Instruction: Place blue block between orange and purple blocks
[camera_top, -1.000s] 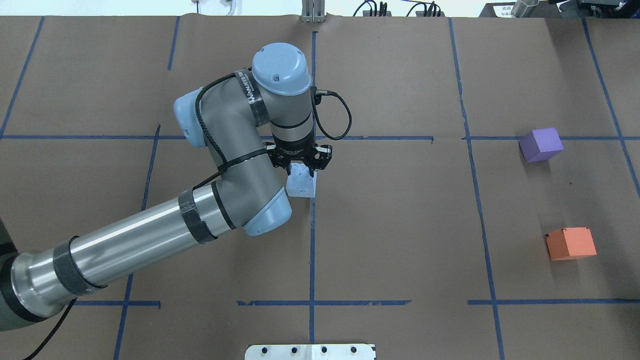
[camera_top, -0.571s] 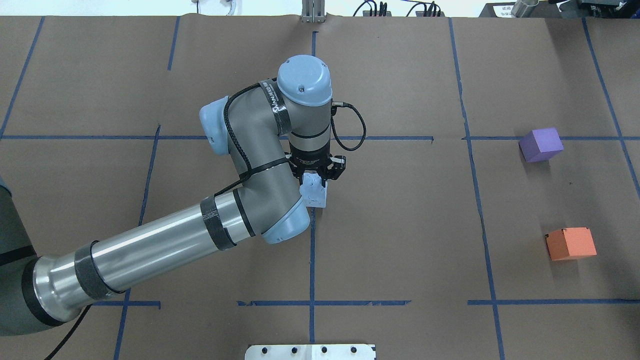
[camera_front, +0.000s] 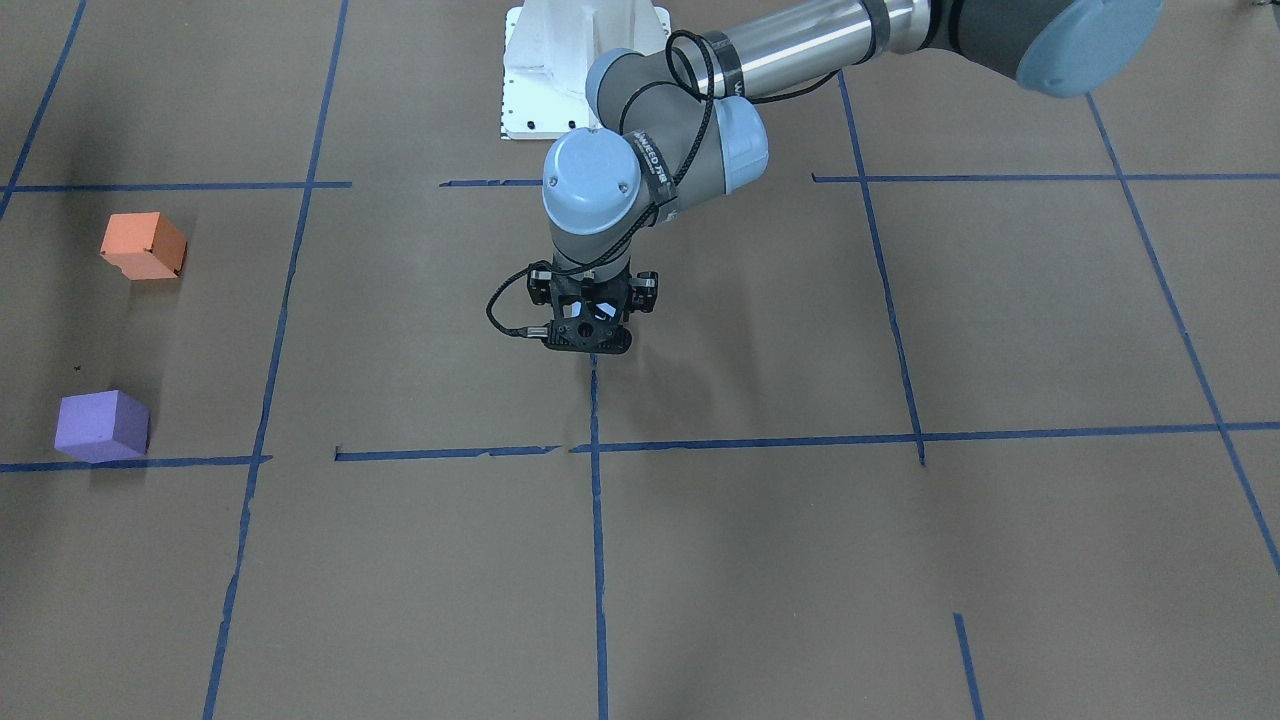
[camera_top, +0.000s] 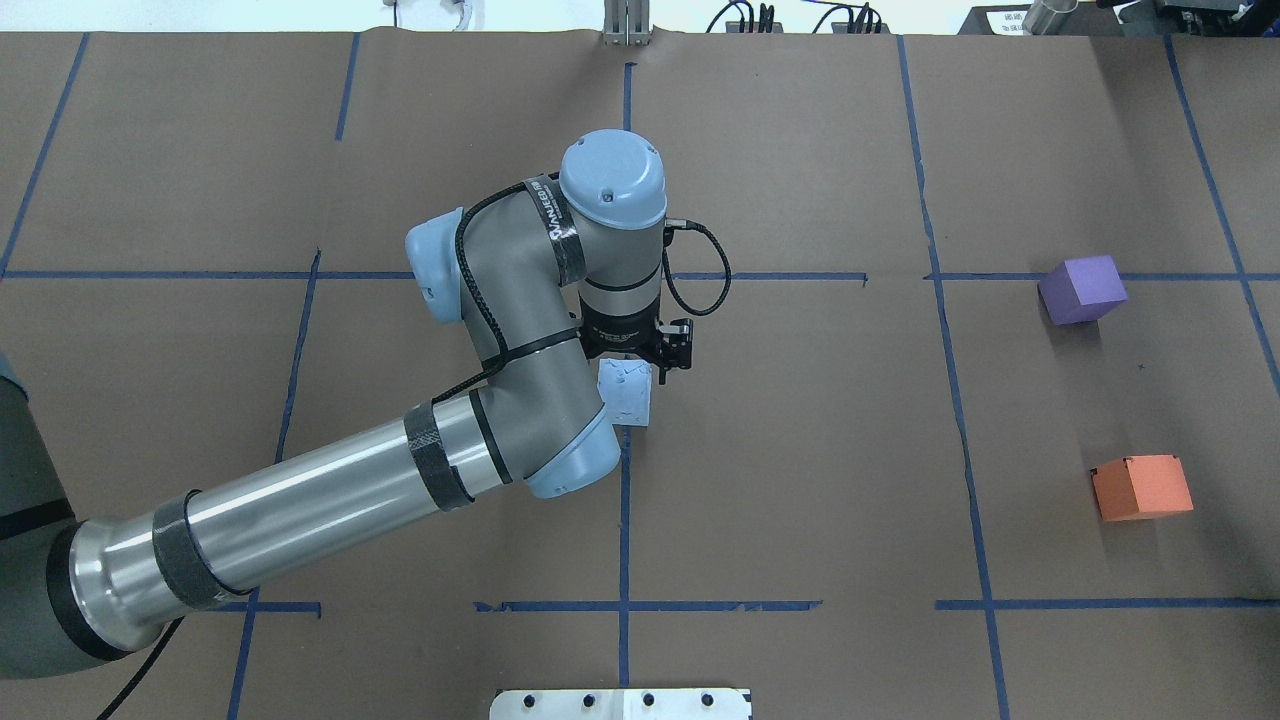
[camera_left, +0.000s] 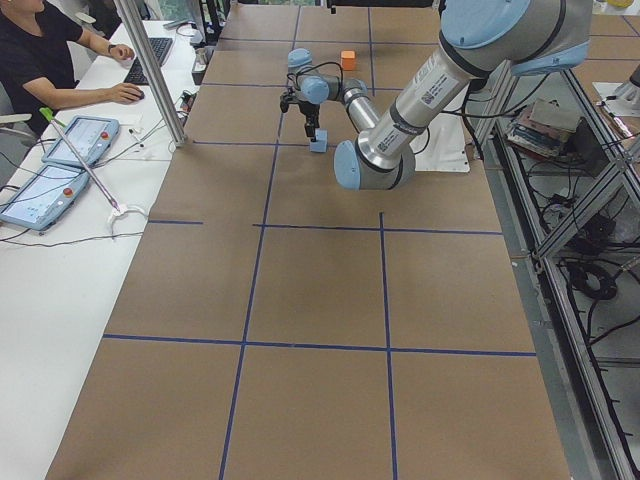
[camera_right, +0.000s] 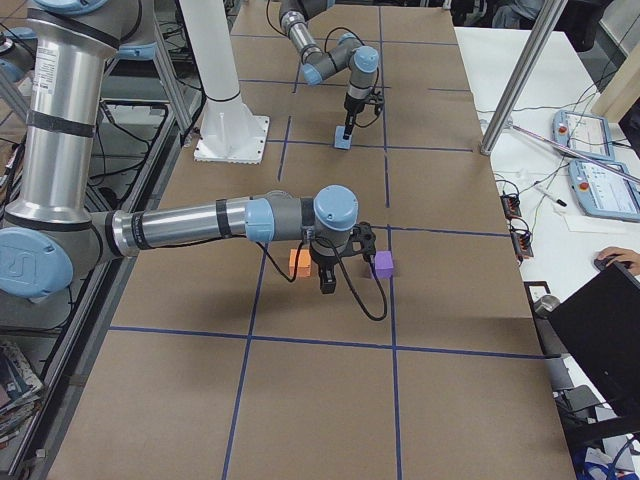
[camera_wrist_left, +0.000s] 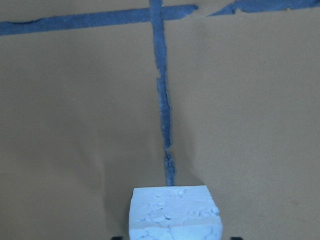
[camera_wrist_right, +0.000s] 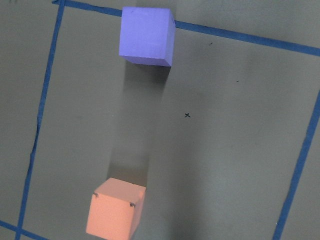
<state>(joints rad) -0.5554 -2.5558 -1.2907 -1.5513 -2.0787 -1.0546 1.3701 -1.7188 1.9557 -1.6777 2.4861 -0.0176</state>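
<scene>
The left tool (camera_top: 630, 370) is letting go of the chalky, crackled blue block (camera_top: 624, 398), above the middle tape line (camera_top: 624, 520) of the paper-covered counter (camera_top: 800, 450). It is well apart from the smooth purple block (camera_top: 1082, 289) and orange block (camera_top: 1142, 487). Open brown paper separates those two cubes. The right tool (camera_right: 326, 287) hangs above that gap; I cannot tell whether its grip is open or closed.

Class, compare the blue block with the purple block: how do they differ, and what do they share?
The blue block's top is pale and cracked; the purple block's looks smooth. The blue block sits under the left gripper at the table's middle; the purple block stands free by a tape line. Both are cubes.
</scene>
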